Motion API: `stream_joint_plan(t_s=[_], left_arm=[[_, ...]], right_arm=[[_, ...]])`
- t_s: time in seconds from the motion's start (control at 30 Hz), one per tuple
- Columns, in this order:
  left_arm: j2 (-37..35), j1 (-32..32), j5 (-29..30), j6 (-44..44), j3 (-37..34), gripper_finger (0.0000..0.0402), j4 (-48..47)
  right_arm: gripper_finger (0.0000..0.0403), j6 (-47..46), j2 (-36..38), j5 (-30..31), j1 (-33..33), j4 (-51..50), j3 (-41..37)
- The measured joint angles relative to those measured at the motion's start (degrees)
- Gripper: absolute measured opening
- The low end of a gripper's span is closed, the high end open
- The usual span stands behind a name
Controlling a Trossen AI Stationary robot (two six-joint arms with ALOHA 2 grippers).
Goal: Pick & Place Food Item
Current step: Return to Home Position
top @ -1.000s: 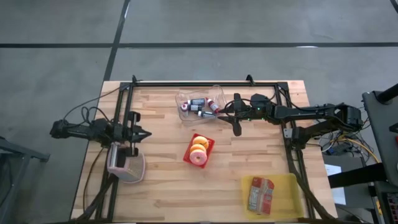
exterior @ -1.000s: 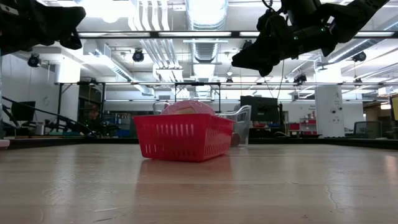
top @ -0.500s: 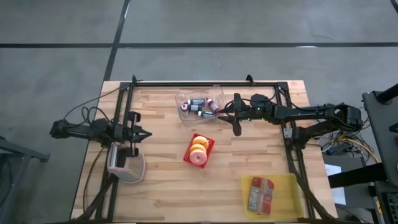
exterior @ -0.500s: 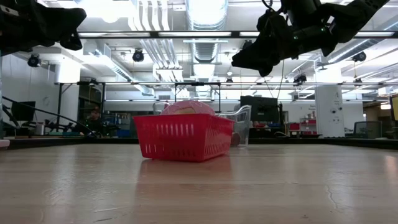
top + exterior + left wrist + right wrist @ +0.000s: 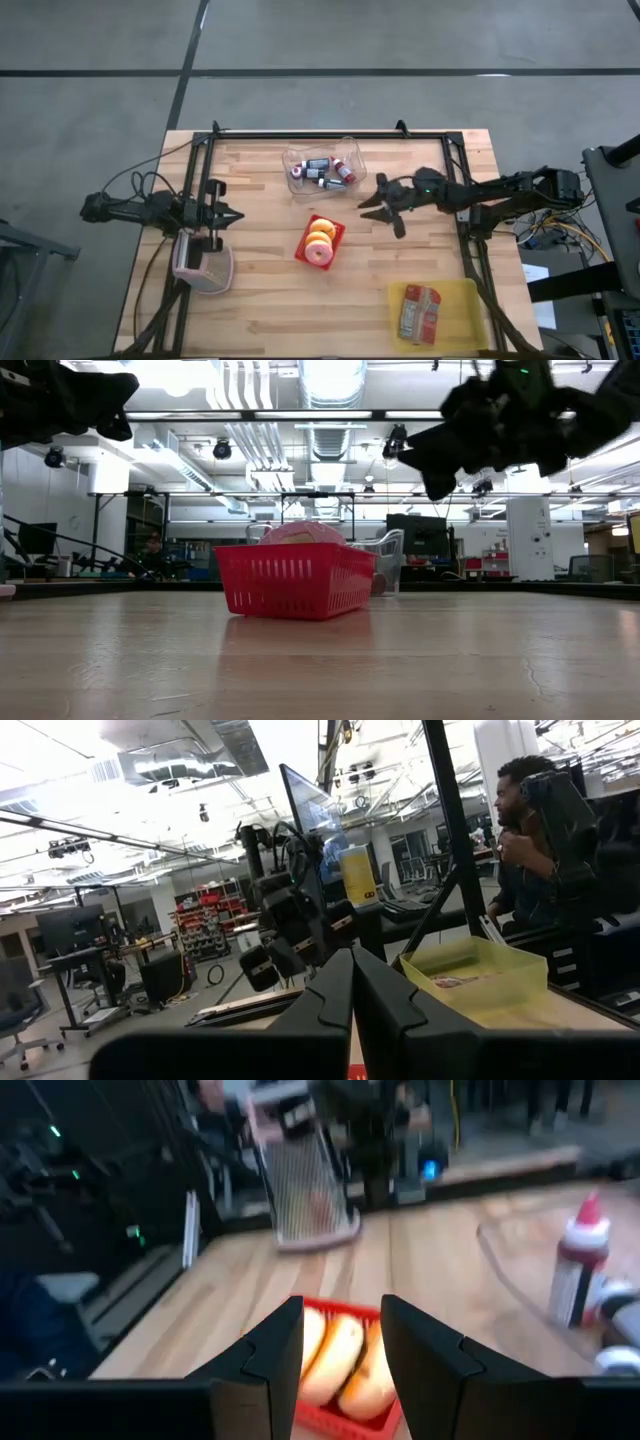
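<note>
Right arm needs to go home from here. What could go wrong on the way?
1. The right tool hangs open close beside the clear bin of bottles and the red bin. A dip on the way back could clip either rim, though the low view shows it well above both.
2. The donuts stand higher than the red bin's rim, so a knock might roll one out.
The left tool waits shut at the table's left side.

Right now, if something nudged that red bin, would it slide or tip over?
Probably slide: the bin is low, wide and flat on the smooth table. Its slotted walls look like thin plastic, so it is likely light. The donuts heap above the rim and might shift.
</note>
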State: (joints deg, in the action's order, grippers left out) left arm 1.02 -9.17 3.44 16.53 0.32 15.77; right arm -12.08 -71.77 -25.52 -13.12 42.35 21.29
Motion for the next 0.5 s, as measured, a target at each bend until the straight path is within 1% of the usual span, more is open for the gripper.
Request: stream_joint_plan(t_s=[0.1, 0.2, 0.3, 0.43, 0.5], left_arm=[[0.0, 0.0, 0.0, 0.0, 0.0, 0.0012, 0.0], [0.0, 0.0, 0.0, 0.0, 0.0, 0.0010, 0.0], [0.0, 0.0, 0.0, 0.0, 0.0, 0.0009, 0.0], [0.0, 0.0, 0.0, 0.0, 0.0, 0.0011, 0.0], [0.0, 0.0, 0.1, 0.0, 0.0, 0.0012, 0.0]], right_arm=[[0.0130, 0.0, 0.1, 0.1, 0.0, 11.5, -5.8], [0.0130, 0.0, 0.1, 0.0, -0.4, 18.5, -11.2], [0.0130, -1.4, 0.2, 0.1, -2.1, 23.1, -15.5], [0.0130, -5.0, 0.2, 0.1, -6.1, 29.7, -20.4], [0.0130, -6.2, 0.4, -1.1, -8.3, 30.5, -20.8]])
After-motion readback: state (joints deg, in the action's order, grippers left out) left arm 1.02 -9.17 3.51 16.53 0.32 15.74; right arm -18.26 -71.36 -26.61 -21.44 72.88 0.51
